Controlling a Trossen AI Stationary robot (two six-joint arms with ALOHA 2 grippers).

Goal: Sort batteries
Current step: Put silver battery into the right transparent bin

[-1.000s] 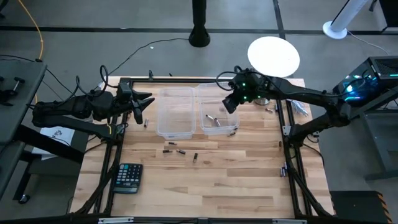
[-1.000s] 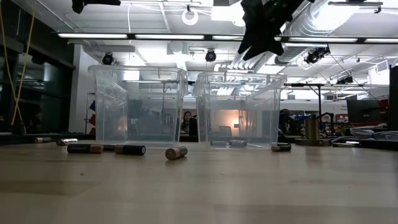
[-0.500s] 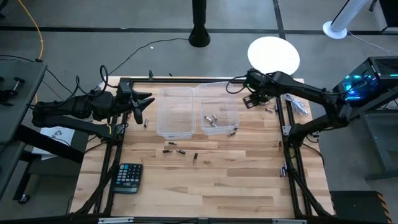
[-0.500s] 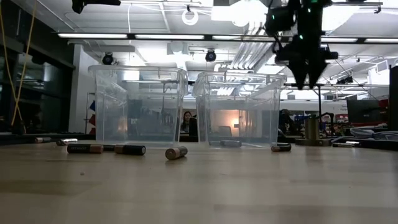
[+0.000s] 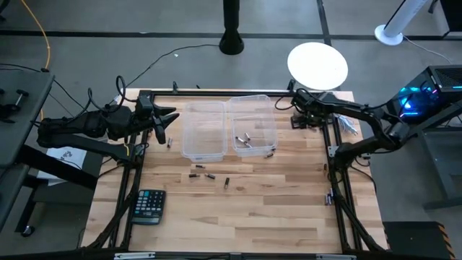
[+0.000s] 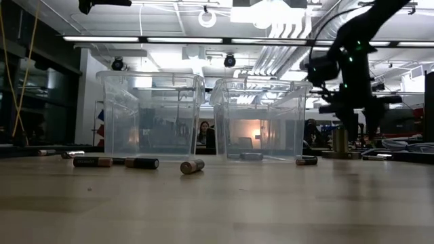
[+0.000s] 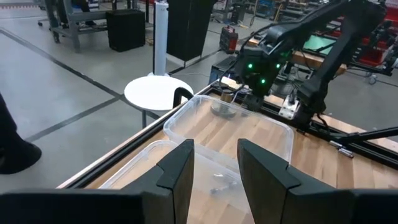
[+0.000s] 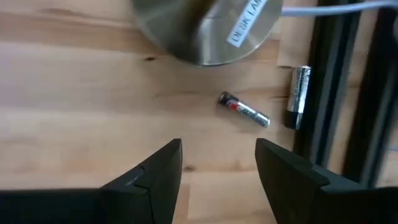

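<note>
Two clear bins stand side by side at the table's far middle: the left bin (image 5: 203, 130) and the right bin (image 5: 253, 127), which holds a few batteries (image 5: 246, 141). More batteries (image 5: 203, 175) lie on the wood in front of the bins, also seen in the low view (image 6: 191, 166). My right gripper (image 8: 217, 165) is open and points down above bare wood at the far right. A small dark battery (image 8: 244, 112) and a silvery battery (image 8: 298, 96) lie just beyond it. My left gripper (image 5: 163, 127) waits open, left of the bins, with nothing between its fingers.
A round metal bell-shaped object (image 8: 205, 28) stands close to my right gripper, beside the black frame rail (image 8: 339, 87). A black calculator (image 5: 149, 206) lies near the front left. A lone battery (image 5: 169, 144) lies below my left gripper. The near half of the table is mostly bare wood.
My right gripper has swung from above the right bin toward the table's right edge and come down. It has tipped from slanting to pointing almost straight down, near the metal object. The left arm has kept still.
</note>
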